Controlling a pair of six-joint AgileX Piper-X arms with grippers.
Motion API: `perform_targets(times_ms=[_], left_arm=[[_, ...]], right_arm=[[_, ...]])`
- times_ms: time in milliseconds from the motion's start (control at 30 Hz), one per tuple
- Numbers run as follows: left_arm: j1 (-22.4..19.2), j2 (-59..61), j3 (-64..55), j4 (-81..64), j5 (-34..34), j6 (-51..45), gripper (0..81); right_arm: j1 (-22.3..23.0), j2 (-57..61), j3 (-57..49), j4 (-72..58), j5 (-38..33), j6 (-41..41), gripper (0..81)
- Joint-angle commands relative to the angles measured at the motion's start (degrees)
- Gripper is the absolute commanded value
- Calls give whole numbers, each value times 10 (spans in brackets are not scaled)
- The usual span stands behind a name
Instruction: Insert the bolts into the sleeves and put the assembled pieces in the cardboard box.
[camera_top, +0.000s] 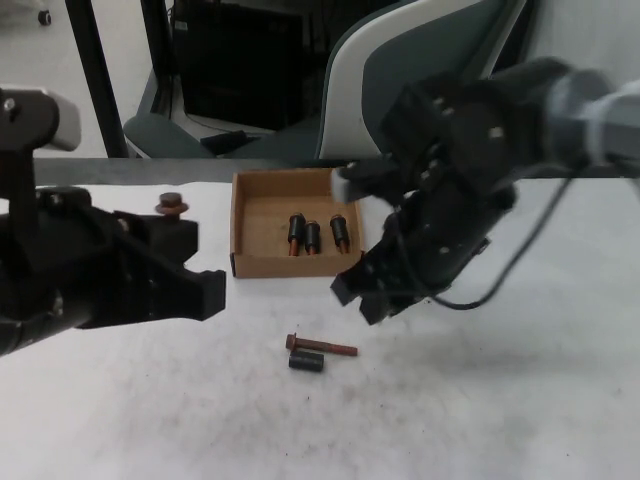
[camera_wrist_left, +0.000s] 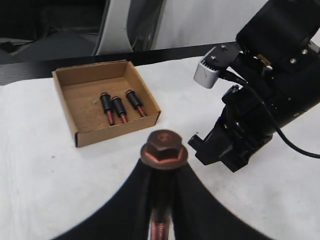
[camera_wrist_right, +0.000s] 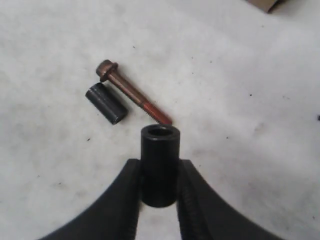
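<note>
- Insertion is the step I judge to be in hand: each arm carries one half of a pair, and the two halves are well apart, not yet mated.
- My left end effector (camera_wrist_left: 163, 175) pinches a copper-coloured bolt (camera_wrist_left: 164, 152) by its shank. The flanged hex head stands clear above the fingertips. The threaded end runs down between the fingers, so I cannot tell how much of it is free.
- My right end effector (camera_wrist_right: 160, 175) pinches a black sleeve (camera_wrist_right: 160, 160) around its lower body, with the open bore turned up toward the wrist camera. In the high view it hangs above the bench (camera_top: 500, 400), near the box's front right corner.
- Further back, the cardboard box (camera_top: 240, 215) stands mid-bench with three assembled pieces (camera_top: 313, 235) lying side by side in it, so part of the job looks done.
- A loose bolt (camera_wrist_right: 132, 97) and a loose sleeve (camera_wrist_right: 106, 103) lie on the bench in front of the box, just beside each other. I take them for the last pair.
- Next, I think, the arms must meet in the space between them. The bolt's threaded tip has to face the sleeve's bore, with both axes on one line before any push.
- That likely calls for turning one wrist, since head and bore both point upward now.
- The grip on the sleeve looks low enough to leave the bore's mouth free.
</note>
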Motion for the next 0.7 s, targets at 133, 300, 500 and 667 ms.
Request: perform_targets(times_ms=[133, 300, 500, 667], left_arm=[[-2, -6, 0, -13, 15, 23, 8], [-2, -6, 0, -41, 15, 32, 8], [-2, -6, 0, -103, 45, 39, 8], [-2, -6, 5, -141, 86, 81, 8]], right_arm=[[5, -195, 154, -128, -29, 68, 3], [25, -319, 269, -260, -42, 100, 3], [73, -435, 405, -436, -43, 178, 3], [125, -480, 523, -633, -43, 268, 3]])
